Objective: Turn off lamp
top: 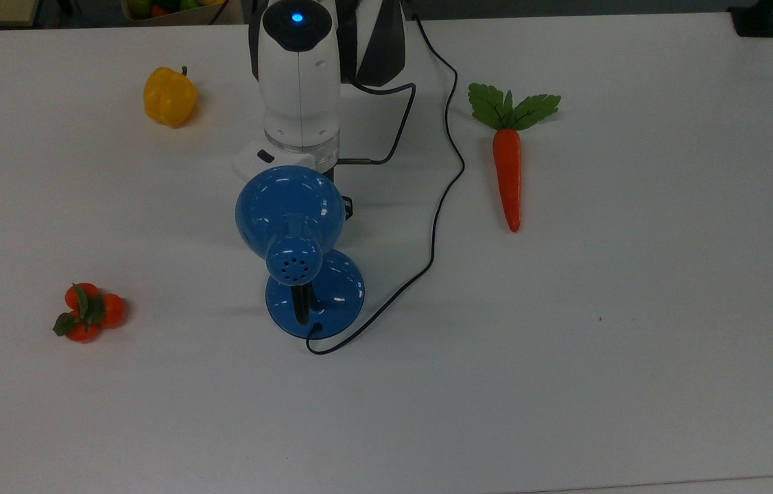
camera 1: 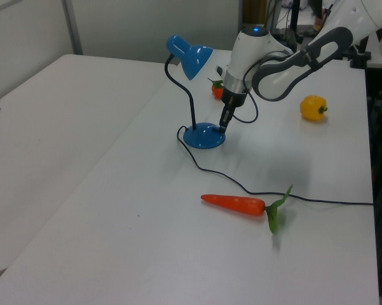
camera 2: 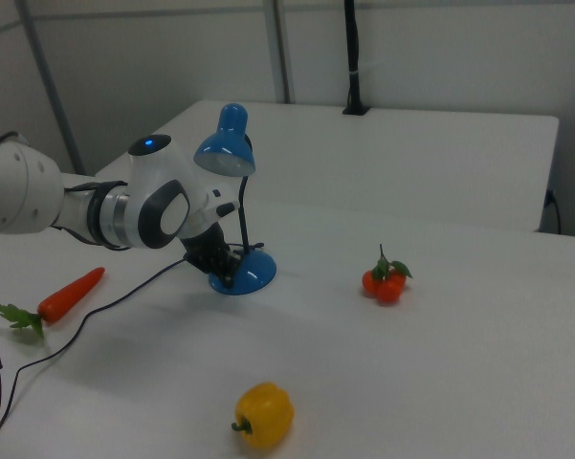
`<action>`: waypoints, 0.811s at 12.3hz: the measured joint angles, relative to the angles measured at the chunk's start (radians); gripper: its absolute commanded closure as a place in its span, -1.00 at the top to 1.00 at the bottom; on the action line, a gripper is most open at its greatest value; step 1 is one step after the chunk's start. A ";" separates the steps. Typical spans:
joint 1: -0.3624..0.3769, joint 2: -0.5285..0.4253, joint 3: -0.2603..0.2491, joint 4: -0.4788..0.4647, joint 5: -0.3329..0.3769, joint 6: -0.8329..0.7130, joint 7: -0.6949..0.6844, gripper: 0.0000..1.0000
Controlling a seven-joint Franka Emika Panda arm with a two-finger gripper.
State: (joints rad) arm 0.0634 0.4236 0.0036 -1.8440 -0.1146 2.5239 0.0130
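Standing near the middle of the white counter (top: 633,343), the lamp (top: 290,213) rests on its round blue base (camera 1: 203,136), its black gooseneck (camera 1: 189,101) rising to the dome shade (camera 2: 225,148); no glow falls on the counter beneath it. Our arm (camera 1: 286,57) reaches down so that the claw (camera 1: 223,127) points at the base's edge, at the left view's right side of it; in the right view the claw (camera 2: 225,268) sits low against the base's left side. Its fingers are together; we cannot tell whether the tip touches the base. From the base a thin black cord (top: 437,226) loops out and runs away toward the far edge of the counter in the top view. On the top view's right lies a toy carrot (top: 508,171) with green leaves; at the top view's far left sits a yellow pepper (top: 169,96), and at its near left a cluster of small tomatoes (top: 88,312), all well apart from the lamp.
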 measured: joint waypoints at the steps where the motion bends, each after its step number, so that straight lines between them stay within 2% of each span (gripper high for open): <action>1: 0.002 0.000 0.000 0.001 0.000 -0.045 0.000 -1.00; 4: 0.005 -0.017 0.000 0.012 0.000 -0.158 0.000 -1.00; 10: 0.006 -0.176 0.001 0.069 0.000 -0.556 0.000 -1.00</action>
State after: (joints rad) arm 0.0693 0.2471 0.0046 -1.7748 -0.1149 1.9683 0.0130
